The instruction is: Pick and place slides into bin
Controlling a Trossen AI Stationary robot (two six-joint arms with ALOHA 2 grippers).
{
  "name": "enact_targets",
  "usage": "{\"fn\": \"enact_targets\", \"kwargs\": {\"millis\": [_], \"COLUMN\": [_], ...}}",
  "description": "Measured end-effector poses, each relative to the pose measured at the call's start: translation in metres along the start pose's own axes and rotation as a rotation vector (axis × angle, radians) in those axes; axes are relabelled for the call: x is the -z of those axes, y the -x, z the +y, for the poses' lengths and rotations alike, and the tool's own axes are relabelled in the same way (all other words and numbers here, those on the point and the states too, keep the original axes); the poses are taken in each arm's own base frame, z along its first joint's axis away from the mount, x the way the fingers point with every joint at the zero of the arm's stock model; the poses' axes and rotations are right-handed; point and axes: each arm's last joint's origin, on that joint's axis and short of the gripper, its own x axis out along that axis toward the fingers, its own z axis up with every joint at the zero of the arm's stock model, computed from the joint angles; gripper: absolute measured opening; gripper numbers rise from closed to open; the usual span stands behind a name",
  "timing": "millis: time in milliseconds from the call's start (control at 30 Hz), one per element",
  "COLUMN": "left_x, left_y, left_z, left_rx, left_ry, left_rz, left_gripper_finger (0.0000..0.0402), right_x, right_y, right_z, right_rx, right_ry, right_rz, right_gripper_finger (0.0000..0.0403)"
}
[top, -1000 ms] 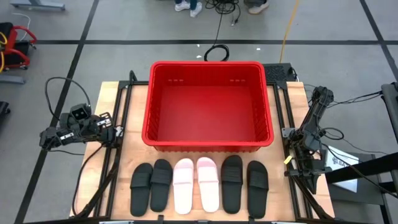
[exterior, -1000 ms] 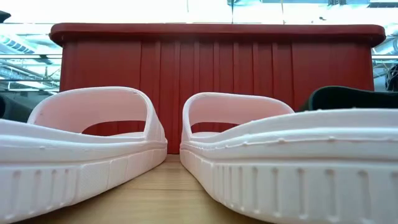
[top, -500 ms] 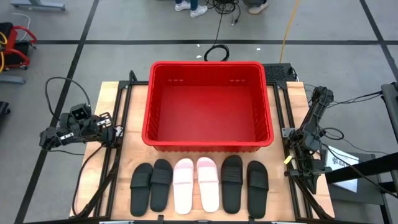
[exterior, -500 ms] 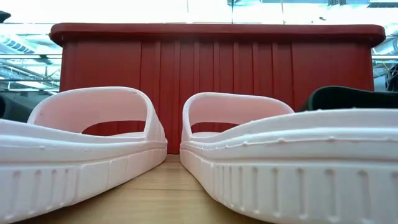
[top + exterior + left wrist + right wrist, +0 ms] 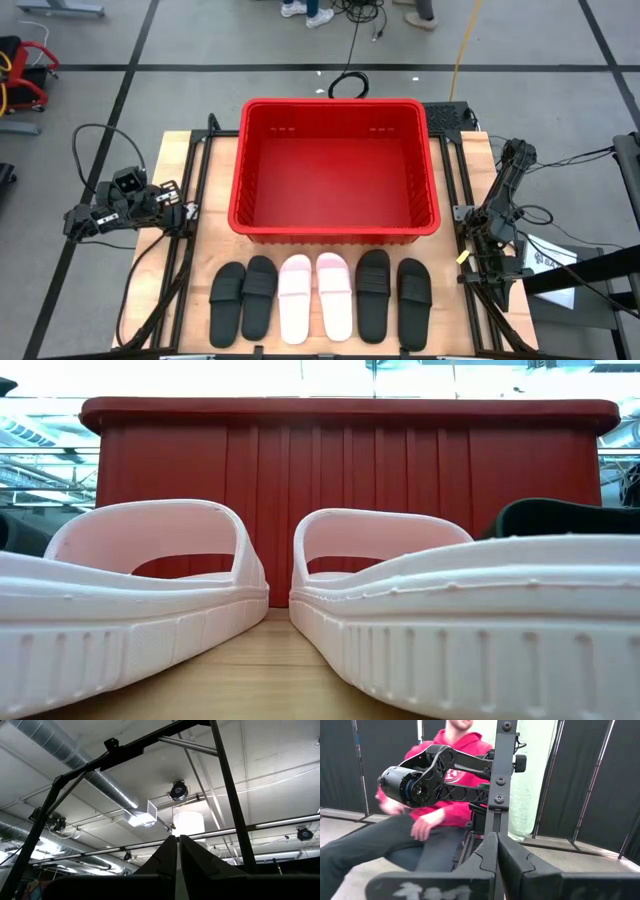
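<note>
Six slides lie sole down in a row at the table's near edge: two black (image 5: pixel 244 297) on the left, two pale pink (image 5: pixel 315 296) in the middle, two black (image 5: pixel 394 292) on the right. The pink pair (image 5: pixel 150 590) fills the low view. The red bin (image 5: pixel 334 168) stands behind them at the table's middle, with nothing in it. My left gripper (image 5: pixel 178 840) is folded back at the table's left edge, shut, pointing up at the ceiling. My right gripper (image 5: pixel 497 840) is folded back at the right edge, shut, pointing away from the table.
The wooden table top (image 5: pixel 200 250) lies bare between the bin and the row of slides and along both sides. Black frame rails (image 5: pixel 190 200) run by each arm. A person in a red hooded top (image 5: pixel 440 795) sits beyond the table, past the right gripper.
</note>
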Motion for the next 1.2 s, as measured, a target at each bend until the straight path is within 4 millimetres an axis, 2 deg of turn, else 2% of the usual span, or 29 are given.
{"fn": "enact_targets", "kwargs": {"millis": [933, 1200], "left_x": [0.0000, 0.0001], "left_y": [0.0000, 0.0000], "left_z": [0.0001, 0.0001], "left_rx": [0.000, 0.000], "left_ry": [0.000, 0.000], "left_rz": [0.000, 0.000], "left_gripper_finger": [0.0026, 0.0026], "right_x": [-0.0001, -0.0002], "right_y": [0.0000, 0.0000], "right_z": [0.0000, 0.0000], "right_rx": [0.000, 0.000], "right_ry": [0.000, 0.058], "right_rz": [-0.001, -0.002], "right_gripper_finger": [0.0004, 0.0004]}}
